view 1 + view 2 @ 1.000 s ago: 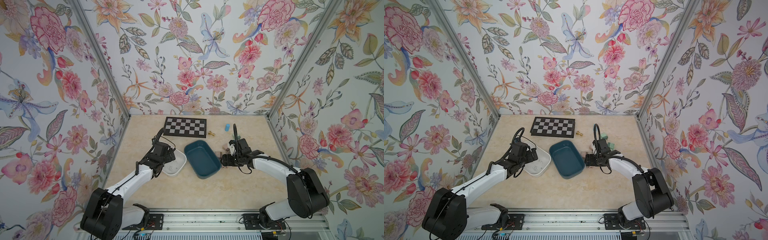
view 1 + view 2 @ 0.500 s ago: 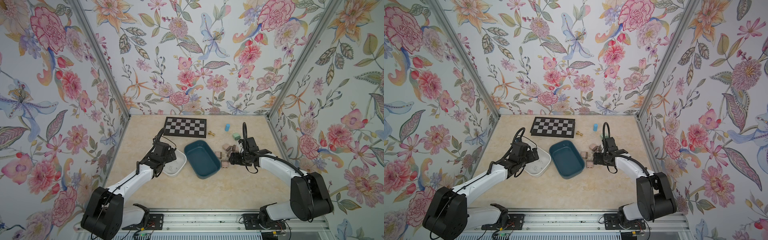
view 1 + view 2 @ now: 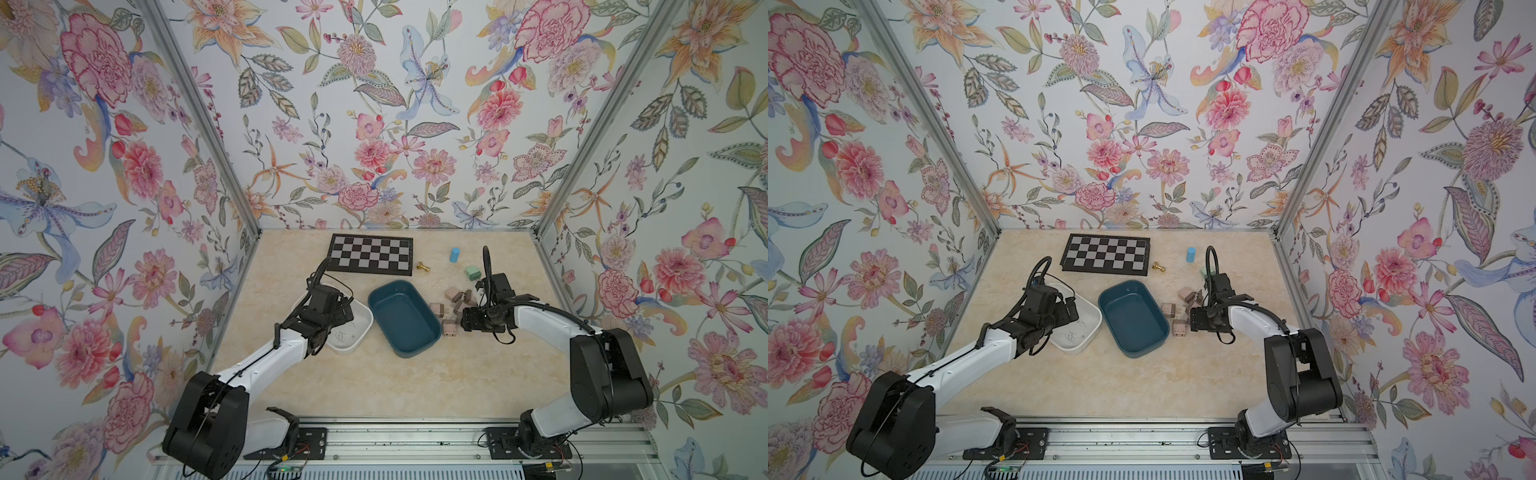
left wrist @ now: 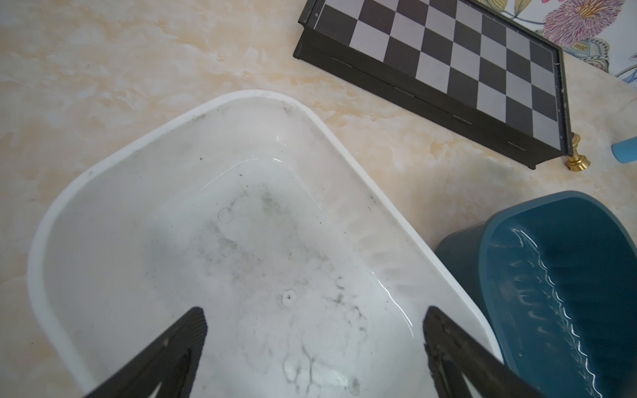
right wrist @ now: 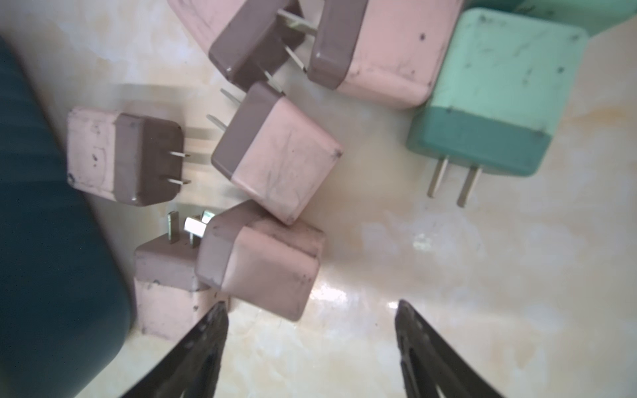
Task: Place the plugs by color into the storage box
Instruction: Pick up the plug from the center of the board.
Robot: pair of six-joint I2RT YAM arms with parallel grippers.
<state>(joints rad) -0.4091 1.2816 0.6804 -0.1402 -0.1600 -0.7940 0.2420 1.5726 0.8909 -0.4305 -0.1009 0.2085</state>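
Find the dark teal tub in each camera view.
In both top views: dark teal tub mid-table, between white tub and pink plugs.
Left wrist: tub cropped, beside the white tub.
Right wrist: tub blurred, beside the pink plugs.
Shared landmark: pink plugs, except in the left wrist view.

Robot lab booth: floral-papered walls [image 3: 374,124], aluminium mounting rail [image 3: 415,436], marble-look tabletop [image 3: 374,382].

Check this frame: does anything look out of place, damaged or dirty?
The white tub has dark smudges across its floor. The pink plugs lie jumbled beside the teal tub, one leaning on another, all scuffed. A brass piece and a blue cylinder sit near the chessboard, apart from the sorting. Nothing looks broken.
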